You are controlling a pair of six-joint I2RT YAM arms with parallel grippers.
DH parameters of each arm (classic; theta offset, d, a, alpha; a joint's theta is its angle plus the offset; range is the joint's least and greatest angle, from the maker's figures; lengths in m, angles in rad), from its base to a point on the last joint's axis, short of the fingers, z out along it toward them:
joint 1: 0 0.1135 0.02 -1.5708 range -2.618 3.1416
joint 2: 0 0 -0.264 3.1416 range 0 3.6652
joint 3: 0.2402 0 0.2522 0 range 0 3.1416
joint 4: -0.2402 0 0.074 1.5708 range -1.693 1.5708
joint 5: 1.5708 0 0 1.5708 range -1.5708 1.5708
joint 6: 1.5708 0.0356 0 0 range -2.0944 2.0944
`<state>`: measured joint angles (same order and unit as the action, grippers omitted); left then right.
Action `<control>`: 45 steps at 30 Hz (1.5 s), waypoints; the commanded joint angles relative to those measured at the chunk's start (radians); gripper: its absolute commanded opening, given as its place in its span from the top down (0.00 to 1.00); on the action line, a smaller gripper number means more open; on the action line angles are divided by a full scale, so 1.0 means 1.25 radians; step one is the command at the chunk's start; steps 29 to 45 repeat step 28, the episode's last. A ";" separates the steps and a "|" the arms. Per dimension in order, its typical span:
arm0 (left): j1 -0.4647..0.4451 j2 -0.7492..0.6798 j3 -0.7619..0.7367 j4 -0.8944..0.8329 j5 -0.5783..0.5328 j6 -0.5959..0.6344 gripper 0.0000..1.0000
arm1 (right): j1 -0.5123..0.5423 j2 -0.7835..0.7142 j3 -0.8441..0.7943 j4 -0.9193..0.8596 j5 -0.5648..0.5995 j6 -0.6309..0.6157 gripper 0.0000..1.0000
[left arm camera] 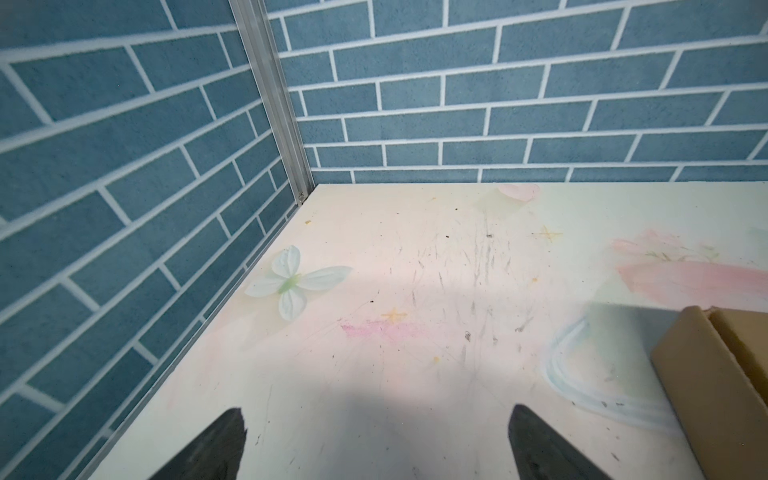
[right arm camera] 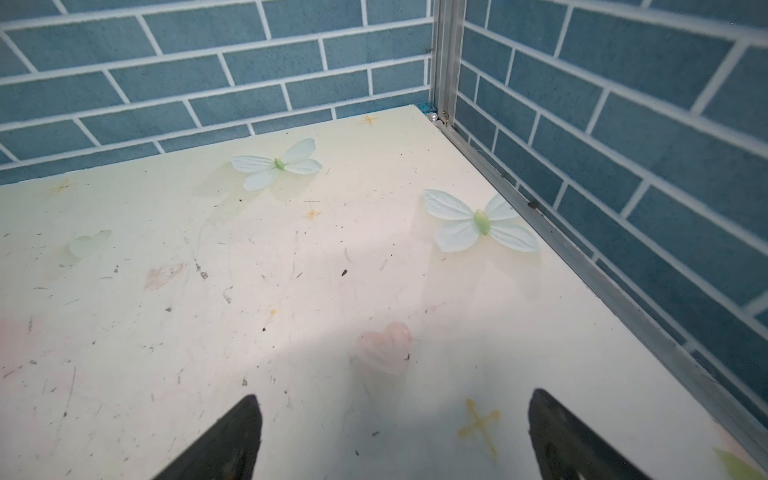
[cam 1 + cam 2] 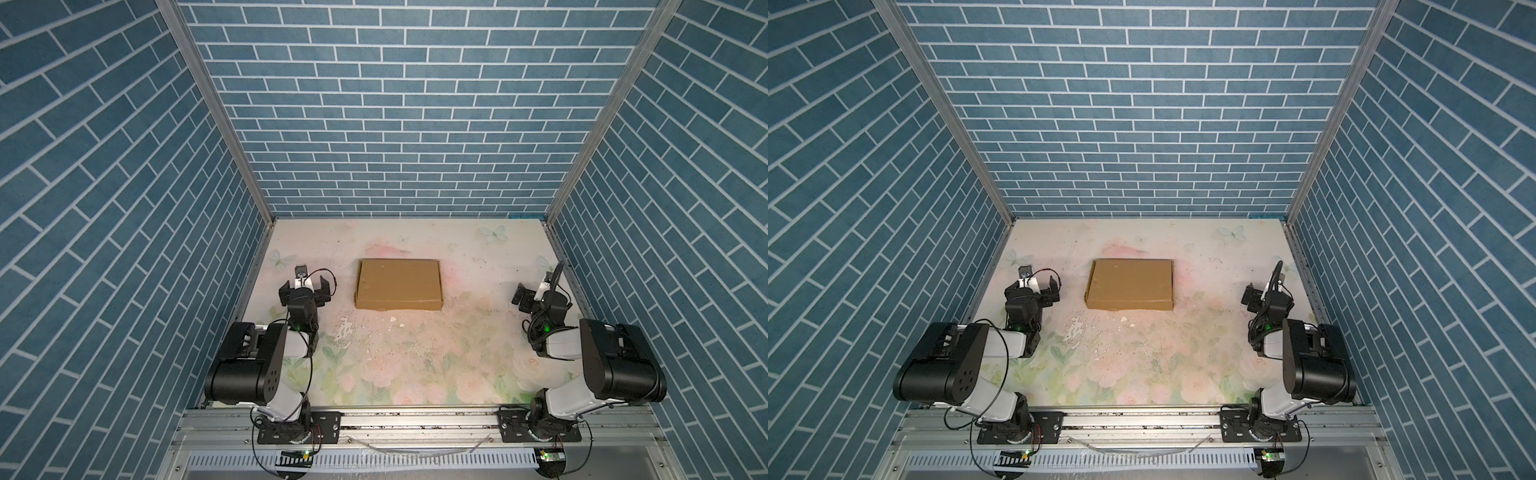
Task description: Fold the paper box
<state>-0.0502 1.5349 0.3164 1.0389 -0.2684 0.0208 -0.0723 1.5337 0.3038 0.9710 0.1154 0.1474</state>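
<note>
Closest to me, along the bottom edge of both top views, runs the aluminium rail (image 3: 415,424) where the left arm (image 3: 245,365) and right arm (image 3: 615,365) are bolted down. Above it spreads the table (image 3: 478,345), a pale flowery sheet, scuffed and flaking, boxed in by blue brick-pattern walls (image 3: 395,104). The paper box (image 3: 398,284) lies flat on the table a little below the middle of the frame, lid closed, a shallow tan rectangle with its long sides running left to right. The left gripper (image 3: 306,287) sits just left of it, not touching, jaws spread. The right gripper (image 3: 540,296) is well apart from the box, at the table's right edge by the wall.

In the left wrist view the left gripper (image 1: 376,419) shows 2 dark fingertips (image 1: 216,449) parted wide at the bottom of the frame, over bare table. A corner of the paper box (image 1: 723,374) pokes in at the lower right, apart from them. A printed butterfly (image 1: 291,280) sits left of centre by the wall.

In the right wrist view the right gripper (image 2: 395,401) is parted just as wide at the bottom of the frame. A printed pink heart (image 2: 384,347) shows just above the gap, and 2 butterflies (image 2: 480,220) lie higher up, towards the corner
</note>
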 commanded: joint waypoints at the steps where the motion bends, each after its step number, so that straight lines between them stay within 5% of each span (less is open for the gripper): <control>1: 0.002 -0.006 -0.002 -0.029 -0.010 -0.007 0.00 | 0.006 0.001 0.027 -0.005 0.016 -0.024 0.01; 45: -0.008 -0.002 0.034 -0.091 0.024 0.020 0.00 | 0.014 0.001 0.031 -0.014 0.031 -0.028 0.01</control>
